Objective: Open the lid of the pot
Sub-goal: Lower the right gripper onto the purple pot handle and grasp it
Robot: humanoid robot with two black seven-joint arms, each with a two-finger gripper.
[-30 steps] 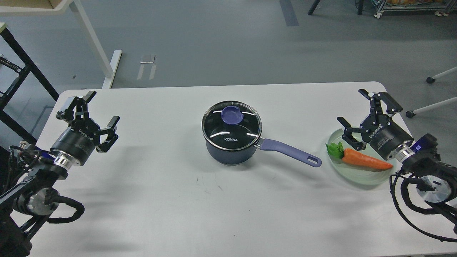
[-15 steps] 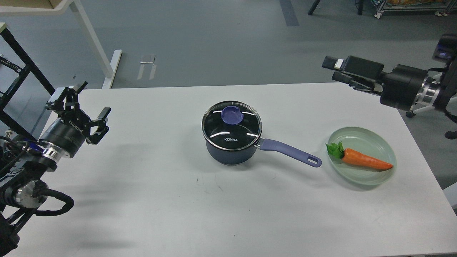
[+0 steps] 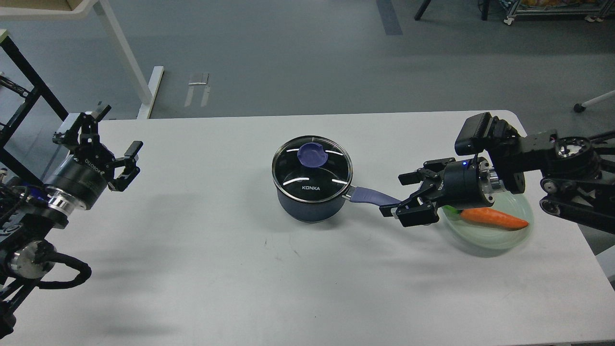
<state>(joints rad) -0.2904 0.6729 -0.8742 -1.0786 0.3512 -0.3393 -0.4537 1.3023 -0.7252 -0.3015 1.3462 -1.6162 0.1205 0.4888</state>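
White table (image 3: 192, 269): pot (image 3: 311, 204) at centre, lid (image 3: 311, 168) seated. Right gripper (image 3: 401, 197) open, empty, around the handle (image 3: 372, 196) end; left gripper (image 3: 103, 144) open, well apart. Glass lid likely rigid, fragile, slippery; grasp the knob (image 3: 311, 154).

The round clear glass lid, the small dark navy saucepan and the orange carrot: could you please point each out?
Round clear glass lid (image 3: 312, 169), head view, glass below the knob.
Small dark navy saucepan (image 3: 310, 211), head view, front wall.
Orange carrot (image 3: 495, 217), head view, mid-body.

Pot (image 3: 312, 209) upright at table (image 3: 216, 269) centre, lid (image 3: 312, 168) on.
Navy body; purple-blue handle points right; glass lid seated flat.
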